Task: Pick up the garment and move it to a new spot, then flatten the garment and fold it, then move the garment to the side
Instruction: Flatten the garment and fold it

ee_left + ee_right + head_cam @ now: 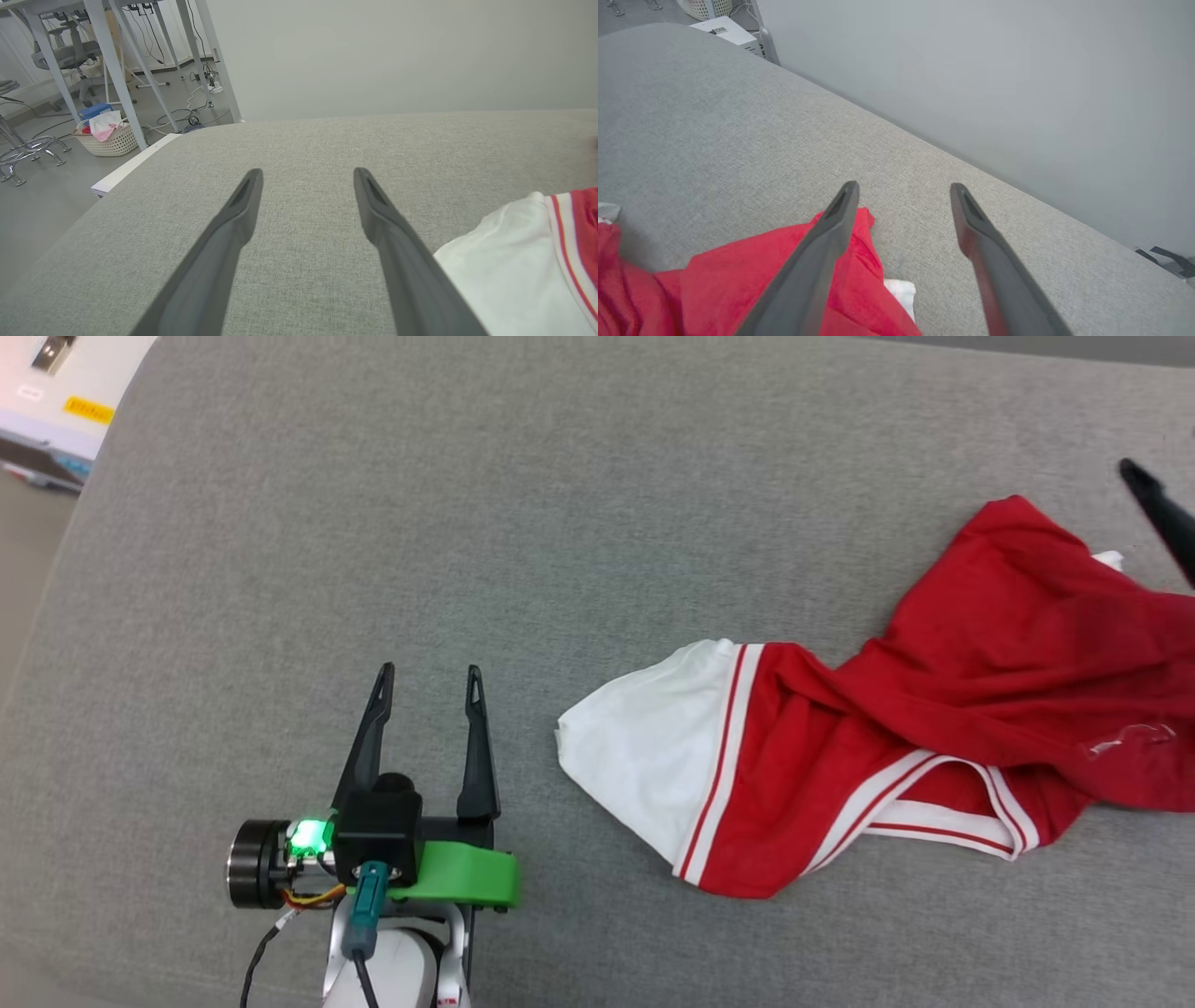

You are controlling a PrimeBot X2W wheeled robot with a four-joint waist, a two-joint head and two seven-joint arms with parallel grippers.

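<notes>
Worktop point(280, 523): grey cloth cover, fine even weave, lightly padded look, flat and wide, rounded at the far-left corner.
Wall point(397, 56): plain pale grey, smooth, just behind the far edge.
Floor point(42, 205): smooth grey, with loose cables, slanted white desk legs and chrome chair bases.
Basket point(110, 140): pale, round, woven, on the floor beside the desk legs, pink-and-white cloth heaped inside.
Box point(56, 392): white, hard, flat-topped, yellow label, beside the worktop's far-left corner.
Garment point(980, 681): soft red jersey, crumpled and twisted into long ridges, lying on the right half of the worktop and running off the right edge of the head view.
Sleeve point(644, 756): white, smooth, fan-shaped, spread flat at the garment's left end.
Trim point(719, 756): narrow red-and-white stripes edging the sleeve; a second striped band curving along the near red folds.
Left hand point(430, 669): two long dark matte fingers, tapered, slotted near the tips, spread wide and empty, over bare weave just left of the sleeve and apart from it; green plastic bracket point(457, 877) and a lit green light at the wrist.
Right hand point(903, 185): same tapered dark fingers, spread wide, above the garment's far right corner; one finger crossing the red folds, contact unclear, the other over bare weave.
</notes>
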